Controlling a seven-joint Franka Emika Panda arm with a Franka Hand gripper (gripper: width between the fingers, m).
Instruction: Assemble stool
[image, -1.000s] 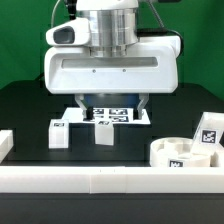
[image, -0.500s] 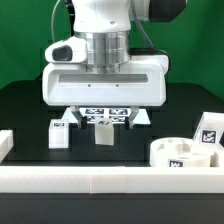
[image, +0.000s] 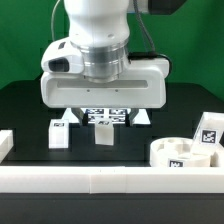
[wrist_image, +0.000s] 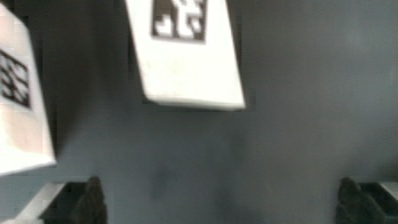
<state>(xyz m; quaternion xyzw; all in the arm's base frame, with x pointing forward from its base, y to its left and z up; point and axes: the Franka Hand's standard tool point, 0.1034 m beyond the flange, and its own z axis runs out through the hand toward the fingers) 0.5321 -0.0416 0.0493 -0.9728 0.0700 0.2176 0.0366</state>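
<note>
Black tabletop (image: 25, 105) holds a white leg (image: 102, 133) near the hand (image: 105, 117), whose fingers (image: 68, 117) stand wide apart.

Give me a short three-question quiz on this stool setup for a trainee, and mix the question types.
1. True or false: the tool is shut on a leg.
2. In the exterior view, where does the seat lie? A: at the exterior view's right, by the front rail. B: at the exterior view's left. C: directly under the tool.
3. How many legs stand upright at the exterior view's left of the seat?
Key: 1 false: its fingers stand wide apart with nothing between them. 2 A. 3 none: both legs there lie flat.
</note>
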